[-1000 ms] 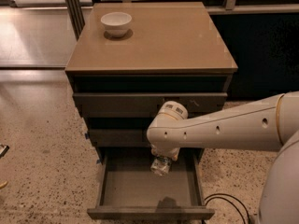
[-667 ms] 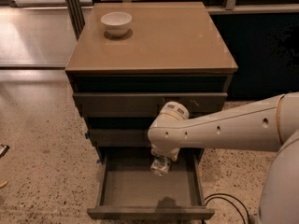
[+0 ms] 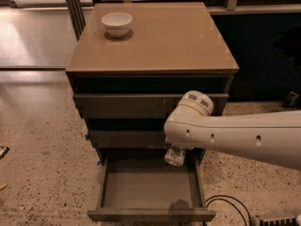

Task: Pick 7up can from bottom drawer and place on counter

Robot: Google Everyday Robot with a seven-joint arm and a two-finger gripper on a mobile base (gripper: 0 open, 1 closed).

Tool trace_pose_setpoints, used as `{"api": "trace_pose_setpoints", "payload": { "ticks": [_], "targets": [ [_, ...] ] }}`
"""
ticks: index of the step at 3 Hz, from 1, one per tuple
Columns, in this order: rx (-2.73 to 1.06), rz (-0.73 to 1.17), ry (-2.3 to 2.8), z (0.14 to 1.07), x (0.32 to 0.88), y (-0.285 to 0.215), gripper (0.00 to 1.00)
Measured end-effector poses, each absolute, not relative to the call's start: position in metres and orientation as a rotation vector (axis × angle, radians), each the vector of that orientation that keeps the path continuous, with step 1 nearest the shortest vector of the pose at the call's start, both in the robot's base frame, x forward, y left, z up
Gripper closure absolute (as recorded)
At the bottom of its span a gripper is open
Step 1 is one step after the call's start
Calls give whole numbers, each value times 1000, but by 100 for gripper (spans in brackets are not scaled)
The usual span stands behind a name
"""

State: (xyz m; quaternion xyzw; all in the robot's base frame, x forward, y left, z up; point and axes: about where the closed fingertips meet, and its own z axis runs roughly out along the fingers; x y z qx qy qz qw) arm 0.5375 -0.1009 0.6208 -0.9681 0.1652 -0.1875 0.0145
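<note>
The bottom drawer (image 3: 150, 214) is pulled open and its floor is bare. My white arm reaches in from the right, with the wrist in front of the middle drawer. My gripper (image 3: 175, 150) points down under the wrist, mostly hidden by it, and is shut on the 7up can (image 3: 174, 157). The can is a small silvery can hanging tilted above the back right of the open drawer, clear of its floor. The tan counter (image 3: 160, 41) is the cabinet's top slab, above the arm.
A white bowl (image 3: 117, 23) stands at the counter's back left. The two upper drawers (image 3: 122, 105) are closed. A black cable (image 3: 225, 202) lies on the speckled floor to the right of the open drawer. Dark railing stands behind the cabinet.
The arm has moved up and to the right, and the can has risen with it from the drawer's back towards the middle drawer's front.
</note>
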Motion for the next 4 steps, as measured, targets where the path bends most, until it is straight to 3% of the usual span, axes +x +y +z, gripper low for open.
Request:
{"api": "trace_pose_setpoints", "payload": {
  "ticks": [2,4],
  "targets": [
    [-2942,-928,458,795,562,-142,100],
    [-2870,-970,187,901,618,-112,100]
  ]
}}
